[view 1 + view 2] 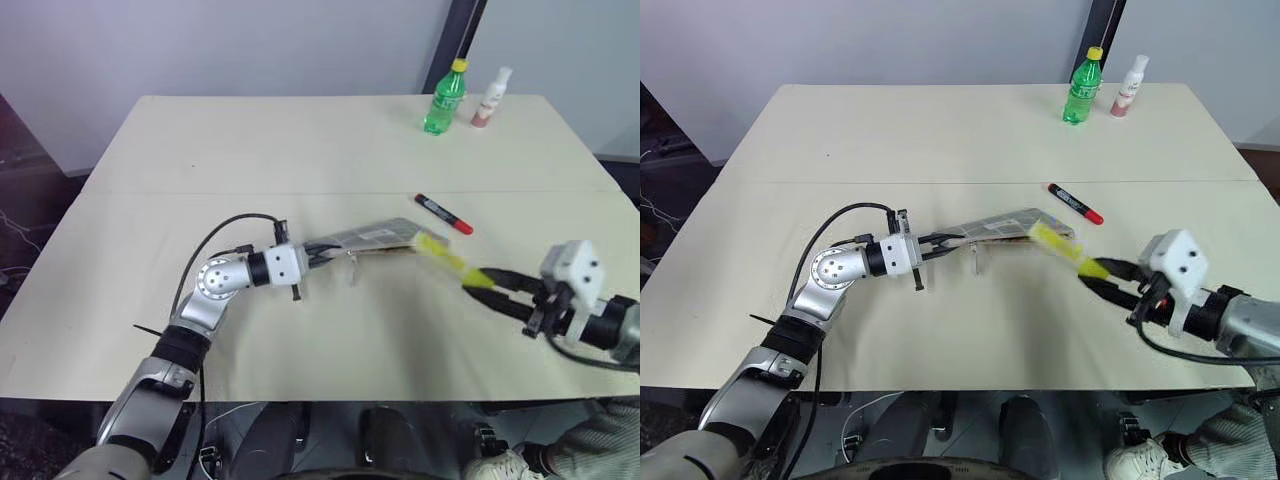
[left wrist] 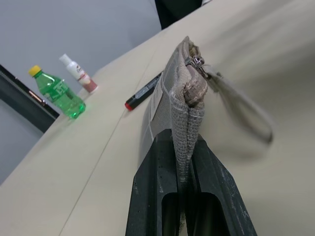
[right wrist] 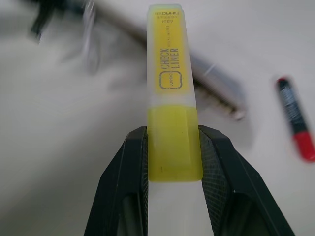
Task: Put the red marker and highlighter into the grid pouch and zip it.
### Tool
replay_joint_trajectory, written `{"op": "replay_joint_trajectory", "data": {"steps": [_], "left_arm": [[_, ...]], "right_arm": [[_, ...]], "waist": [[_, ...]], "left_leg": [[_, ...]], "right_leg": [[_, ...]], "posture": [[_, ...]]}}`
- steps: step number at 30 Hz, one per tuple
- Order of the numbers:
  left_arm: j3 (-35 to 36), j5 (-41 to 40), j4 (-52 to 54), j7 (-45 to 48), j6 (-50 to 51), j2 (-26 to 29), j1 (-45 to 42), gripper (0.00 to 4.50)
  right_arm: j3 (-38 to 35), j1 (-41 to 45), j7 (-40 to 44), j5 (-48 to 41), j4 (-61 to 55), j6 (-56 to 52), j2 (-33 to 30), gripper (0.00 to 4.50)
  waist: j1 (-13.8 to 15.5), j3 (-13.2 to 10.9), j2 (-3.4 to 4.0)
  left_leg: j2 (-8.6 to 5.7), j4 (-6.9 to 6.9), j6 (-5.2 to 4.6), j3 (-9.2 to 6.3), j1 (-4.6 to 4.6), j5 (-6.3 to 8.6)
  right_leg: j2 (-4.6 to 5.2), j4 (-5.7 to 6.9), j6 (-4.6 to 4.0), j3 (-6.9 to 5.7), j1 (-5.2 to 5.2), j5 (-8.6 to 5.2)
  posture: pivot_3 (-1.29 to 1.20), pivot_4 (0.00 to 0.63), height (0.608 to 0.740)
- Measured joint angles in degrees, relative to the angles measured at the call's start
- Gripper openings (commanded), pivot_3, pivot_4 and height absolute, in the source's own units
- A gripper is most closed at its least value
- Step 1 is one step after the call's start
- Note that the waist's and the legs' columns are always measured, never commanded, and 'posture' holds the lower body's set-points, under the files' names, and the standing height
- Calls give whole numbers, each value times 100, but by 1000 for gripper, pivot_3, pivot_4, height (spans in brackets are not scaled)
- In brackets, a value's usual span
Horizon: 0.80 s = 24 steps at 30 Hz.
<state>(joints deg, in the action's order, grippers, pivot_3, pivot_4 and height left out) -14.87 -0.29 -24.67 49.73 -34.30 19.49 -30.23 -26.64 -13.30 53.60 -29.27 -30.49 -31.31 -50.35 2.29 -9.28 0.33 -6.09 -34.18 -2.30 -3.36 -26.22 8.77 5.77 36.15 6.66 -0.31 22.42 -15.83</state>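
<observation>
Highlighter [image 3: 171,98] pinched at its base between right gripper [image 1: 490,288] fingers, tip aimed at right end of grid pouch [image 1: 370,238]; pouch's left end clamped in fully closed left gripper [image 1: 940,243], lifted off table [image 1: 300,150]; red marker [image 1: 444,214] lying just beyond, right-centre.

The grid pouch [image 3: 206,78] is blurred in the right wrist view, its opening indiscernible.
</observation>
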Motion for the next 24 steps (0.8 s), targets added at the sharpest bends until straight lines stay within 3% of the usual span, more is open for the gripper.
{"op": "replay_joint_trajectory", "data": {"steps": [17,24], "left_arm": [[-130,184,-54,118,-174,5,-155,0],[-445,474,-443,365,-742,177,-456,0]], "right_arm": [[885,661,-230,986,893,713,-70,874],[2074,1569,-120,1895,888,977,-617,874]], "waist": [[-2,0,0],[-10,-1,0]], "left_leg": [[1,1,0,-1,-2,0],[2,2,0,0,-4,0]], "right_leg": [[-2,2,1,-1,4,0],[-2,2,0,-1,9,0]], "posture": [[0,150,740],[0,150,740]]}}
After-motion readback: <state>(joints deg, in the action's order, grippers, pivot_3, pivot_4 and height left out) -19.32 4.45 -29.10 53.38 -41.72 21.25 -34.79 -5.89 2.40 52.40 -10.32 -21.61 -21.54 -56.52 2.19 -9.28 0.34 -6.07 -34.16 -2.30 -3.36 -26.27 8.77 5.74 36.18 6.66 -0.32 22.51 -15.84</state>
